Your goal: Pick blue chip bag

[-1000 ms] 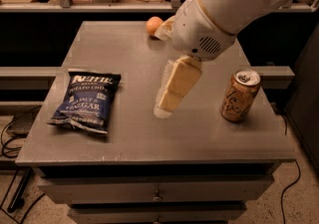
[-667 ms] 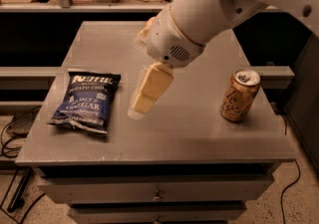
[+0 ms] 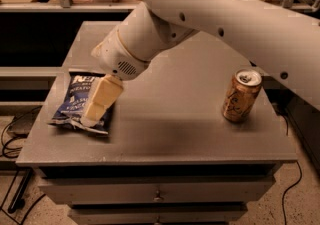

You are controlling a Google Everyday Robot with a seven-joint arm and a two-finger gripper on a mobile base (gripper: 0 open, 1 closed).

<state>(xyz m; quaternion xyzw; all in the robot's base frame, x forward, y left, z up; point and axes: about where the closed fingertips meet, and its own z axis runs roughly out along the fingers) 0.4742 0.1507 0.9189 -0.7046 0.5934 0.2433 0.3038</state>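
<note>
The blue chip bag lies flat on the left side of the grey table, its white lettering partly covered. My gripper hangs from the big white arm and sits directly over the right half of the bag, tip pointing down and left, well above the foil. The bag is still flat on the table.
A tan-gold drink can stands upright on the right side of the table. The arm hides the back middle of the table. Drawers sit under the tabletop. Cables lie on the floor at the left.
The arm has swung left and down across the table, carrying the gripper from the middle to over the chip bag. The bag and can have not moved. The orange fruit is now hidden.
</note>
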